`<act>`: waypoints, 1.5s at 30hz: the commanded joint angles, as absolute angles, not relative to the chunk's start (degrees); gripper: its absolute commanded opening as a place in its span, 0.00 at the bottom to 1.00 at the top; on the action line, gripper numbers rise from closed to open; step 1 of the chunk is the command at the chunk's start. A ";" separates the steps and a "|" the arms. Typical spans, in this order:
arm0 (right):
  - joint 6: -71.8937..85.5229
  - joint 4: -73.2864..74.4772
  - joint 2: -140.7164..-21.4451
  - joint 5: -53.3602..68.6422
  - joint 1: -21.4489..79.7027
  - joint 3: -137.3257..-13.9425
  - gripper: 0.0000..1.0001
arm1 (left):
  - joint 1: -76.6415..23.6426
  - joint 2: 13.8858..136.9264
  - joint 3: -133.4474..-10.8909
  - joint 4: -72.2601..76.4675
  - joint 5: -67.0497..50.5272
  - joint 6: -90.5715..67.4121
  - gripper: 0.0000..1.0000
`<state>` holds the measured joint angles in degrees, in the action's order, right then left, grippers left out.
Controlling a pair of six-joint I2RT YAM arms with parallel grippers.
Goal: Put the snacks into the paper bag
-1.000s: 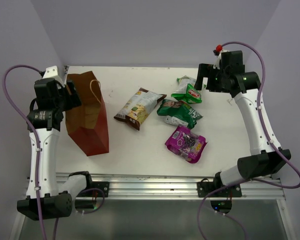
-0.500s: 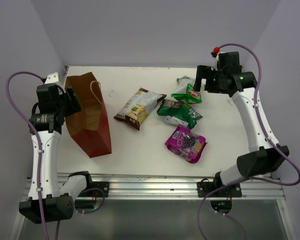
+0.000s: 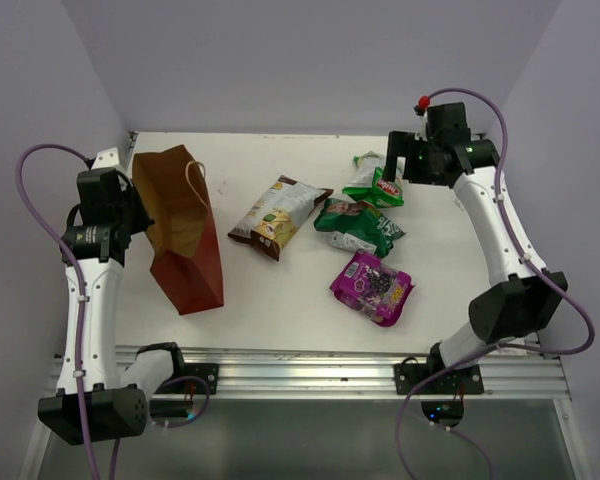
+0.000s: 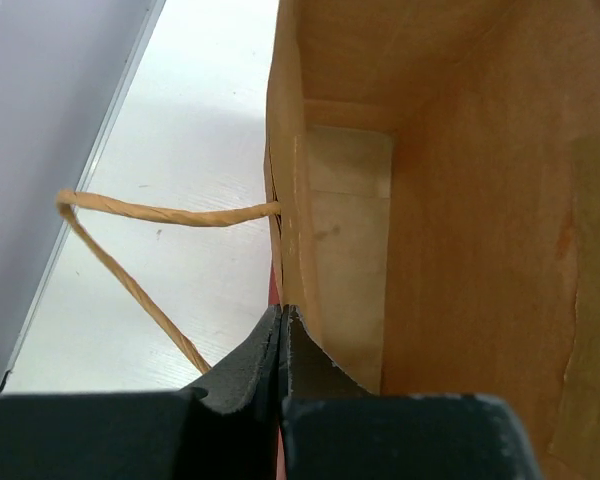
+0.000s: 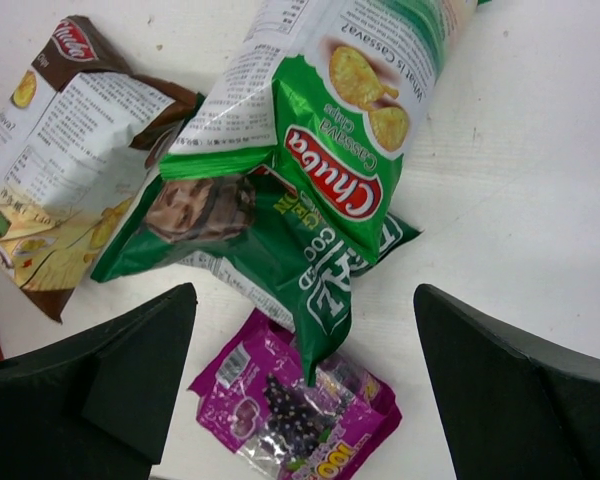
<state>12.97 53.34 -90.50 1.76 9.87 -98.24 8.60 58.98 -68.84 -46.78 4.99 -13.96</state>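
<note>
The reddish-brown paper bag [image 3: 185, 240] stands at the left with its mouth facing up. My left gripper [image 3: 140, 214] is shut on its left rim; in the left wrist view the closed gripper [image 4: 282, 318] pinches the bag wall [image 4: 430, 200], and a tan cord handle [image 4: 130, 280] loops to the left. Four snacks lie to the right: a cream-and-brown chip bag [image 3: 278, 213], a bright green bag [image 3: 380, 183], a dark green bag [image 3: 360, 226] and a purple packet [image 3: 372, 287]. My right gripper [image 3: 398, 166] hangs open above the green bags [image 5: 302, 295], holding nothing.
A side wall stands close to the left of the paper bag, and another rises at the right beyond the right arm. The back wall runs behind the table. The metal rail [image 3: 300, 362] with both arm bases lines the near edge.
My left gripper has shut on the bag's left rim and the bag's mouth has spread a little wider. The right arm has drifted slightly left over the green bags, still open.
</note>
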 commanded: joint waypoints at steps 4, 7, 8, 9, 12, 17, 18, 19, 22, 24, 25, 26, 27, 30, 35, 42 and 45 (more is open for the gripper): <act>11.16 45.27 -99.64 -1.41 10.28 -100.01 0.98 | 8.96 59.94 -67.24 -45.79 4.40 -13.18 0.00; 10.90 45.09 -105.70 -3.07 10.20 -103.35 0.99 | 8.96 59.77 -67.50 -45.53 3.87 -12.75 0.00; 10.72 45.00 -107.21 -4.03 10.20 -104.06 0.99 | 8.96 59.68 -67.76 -45.53 3.61 -12.66 0.00; 10.55 44.91 -108.44 -4.13 10.20 -105.37 0.99 | 8.96 59.50 -67.85 -45.61 3.52 -12.40 0.00; 10.28 45.17 -112.84 -4.04 10.20 -107.48 0.99 | 8.96 59.06 -68.20 -45.70 3.25 -12.13 0.00; 9.58 44.39 -115.31 -5.09 10.28 -104.95 0.52 | 8.97 58.97 -69.34 -46.05 3.78 -11.60 0.00; 9.49 44.30 -115.14 -5.45 10.20 -103.90 0.29 | 8.96 58.97 -69.43 -46.05 4.13 -11.43 0.00; 9.58 44.30 -114.70 -5.97 10.20 -103.54 0.00 | 8.88 59.06 -69.43 -46.14 4.39 -11.25 0.00; 9.05 44.82 -111.46 -3.62 10.20 -104.23 0.00 | 8.26 59.15 -69.43 -46.41 6.23 -10.37 0.00; 9.14 45.35 -108.74 -1.50 10.28 -107.29 0.00 | 7.39 59.32 -69.61 -46.76 7.99 -9.76 0.00; 9.31 46.22 -108.02 -0.54 10.46 -108.62 0.00 | 7.12 59.33 -70.13 -46.84 8.43 -9.67 0.00; 9.32 47.01 -107.50 -0.18 11.07 -110.37 0.00 | 6.86 59.41 -70.40 -47.02 8.87 -9.58 0.00; 9.32 47.98 -107.14 1.48 11.60 -114.57 0.00 | 6.25 59.59 -70.66 -47.02 8.96 -9.41 0.00; 10.19 50.36 -105.56 4.65 13.70 -121.43 0.00 | 5.72 59.50 -71.28 -47.02 9.32 -8.97 0.00; 15.18 49.49 -103.71 13.34 17.48 -129.10 0.00 | 5.01 59.59 -71.19 -46.85 8.53 -8.79 0.00; 38.02 28.08 -106.52 37.59 23.02 -137.37 0.00 | 4.48 59.33 -71.37 -46.76 7.65 -8.61 0.00; 50.51 11.47 -110.28 43.93 28.46 -138.77 0.00 | 4.31 59.15 -71.63 -46.85 7.30 -8.61 0.00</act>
<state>34.00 31.51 -106.89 30.92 24.14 -136.09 4.75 59.66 -69.34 -46.41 8.12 -9.82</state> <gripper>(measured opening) 0.022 0.007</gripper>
